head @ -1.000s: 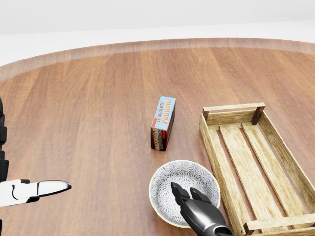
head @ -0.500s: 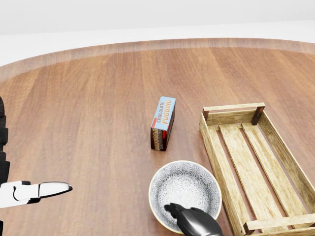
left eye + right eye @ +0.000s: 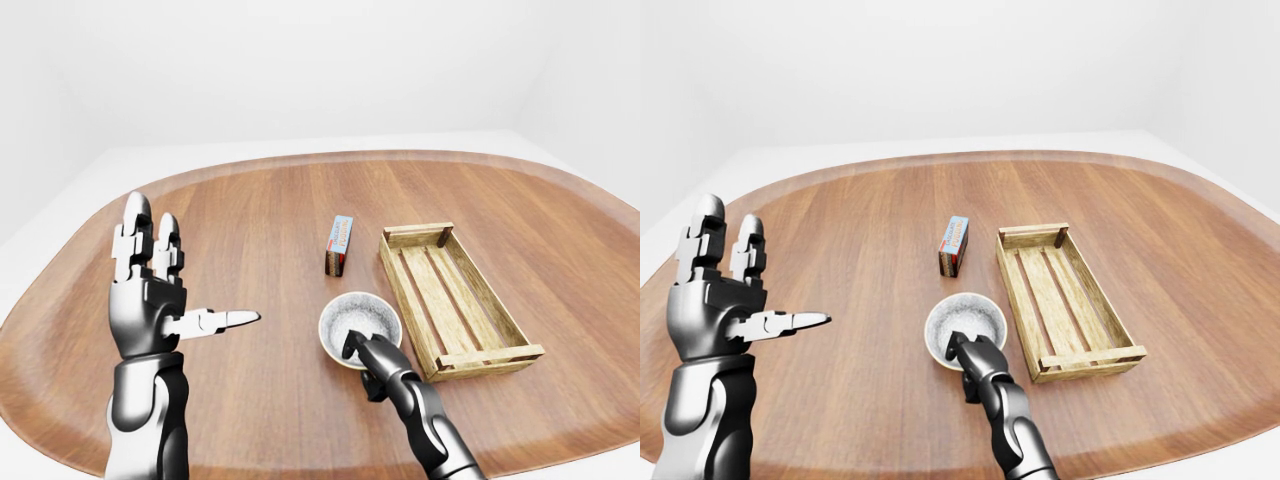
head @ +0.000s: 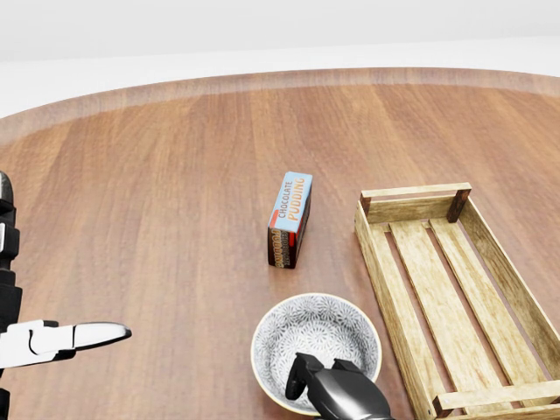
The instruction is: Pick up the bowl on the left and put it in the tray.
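A grey patterned bowl [image 4: 313,337] sits on the wooden table just left of the slatted wooden tray [image 4: 413,201], low in the head view. My right hand [image 4: 325,387] is at the bowl's near rim, its dark fingers [image 3: 353,344] curled over the edge and closed on it. The bowl looks slightly raised and pulled towards me. My left hand [image 3: 150,292] is held up at the left of the left-eye view, open, fingers spread, thumb pointing right, touching nothing. The tray holds nothing.
A chocolate pudding box [image 4: 290,219] stands upright above the bowl, left of the tray's far end. The round table's edge [image 3: 300,160] curves along the top, with white floor beyond it.
My right hand drew back from inside the bowl to its near rim and closed there. The bowl has shifted a little left and towards me. The left hand barely moved.
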Available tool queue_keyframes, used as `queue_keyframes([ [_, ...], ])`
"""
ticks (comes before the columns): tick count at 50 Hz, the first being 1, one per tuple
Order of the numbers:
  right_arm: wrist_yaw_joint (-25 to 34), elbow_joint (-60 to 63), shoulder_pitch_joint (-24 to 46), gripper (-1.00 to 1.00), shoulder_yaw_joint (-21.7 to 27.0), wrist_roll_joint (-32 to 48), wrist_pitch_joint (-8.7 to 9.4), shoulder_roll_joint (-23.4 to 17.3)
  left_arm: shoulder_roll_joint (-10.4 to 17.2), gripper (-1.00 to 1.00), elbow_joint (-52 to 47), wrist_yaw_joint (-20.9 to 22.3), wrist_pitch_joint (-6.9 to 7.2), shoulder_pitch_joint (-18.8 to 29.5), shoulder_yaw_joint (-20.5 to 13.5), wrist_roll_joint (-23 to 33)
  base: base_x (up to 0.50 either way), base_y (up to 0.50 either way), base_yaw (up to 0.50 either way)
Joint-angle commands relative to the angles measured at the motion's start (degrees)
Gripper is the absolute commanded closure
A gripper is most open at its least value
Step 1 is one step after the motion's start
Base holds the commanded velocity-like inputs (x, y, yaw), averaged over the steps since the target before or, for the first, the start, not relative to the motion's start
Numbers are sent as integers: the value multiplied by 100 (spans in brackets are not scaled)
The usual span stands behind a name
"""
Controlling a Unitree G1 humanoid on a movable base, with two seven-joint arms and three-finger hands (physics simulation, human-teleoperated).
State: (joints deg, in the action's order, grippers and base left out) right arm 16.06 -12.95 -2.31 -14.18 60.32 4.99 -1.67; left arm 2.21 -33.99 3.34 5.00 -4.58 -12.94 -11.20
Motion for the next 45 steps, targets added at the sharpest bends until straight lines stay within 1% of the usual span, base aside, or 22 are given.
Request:
queue_keyframes([
  [1,312,-290,-216,100,-123,-249,1,33,-31,-100,544,-31,0,21,129,161,0,0,0],
  [5,314,-304,-192,100,-124,-254,1,38,-43,-100,501,-27,0,-6,154,170,0,0,0],
  [7,409,-198,-176,100,-134,-203,1,30,-42,-100,509,-23,0,-2,156,174,0,0,0],
  [10,676,151,-102,100,-113,-85,1,27,-73,-100,581,-3,0,-60,190,208,0,0,0],
  [13,916,471,-65,100,-105,27,1,34,-51,-100,441,-26,0,-27,166,170,0,0,0],
  [15,1191,843,29,100,-66,129,1,49,-62,-100,440,-18,0,-46,189,188,0,0,0],
  [28,2394,2204,653,100,254,625,1,159,-81,-100,399,-12,0,-72,227,215,0,0,0],
  [41,2394,2985,989,100,661,814,1,108,-121,-100,499,2,0,-142,298,269,0,0,0],
  [45,2394,3128,1127,100,802,811,1,65,-98,-100,330,-27,0,-111,261,236,0,0,0],
])
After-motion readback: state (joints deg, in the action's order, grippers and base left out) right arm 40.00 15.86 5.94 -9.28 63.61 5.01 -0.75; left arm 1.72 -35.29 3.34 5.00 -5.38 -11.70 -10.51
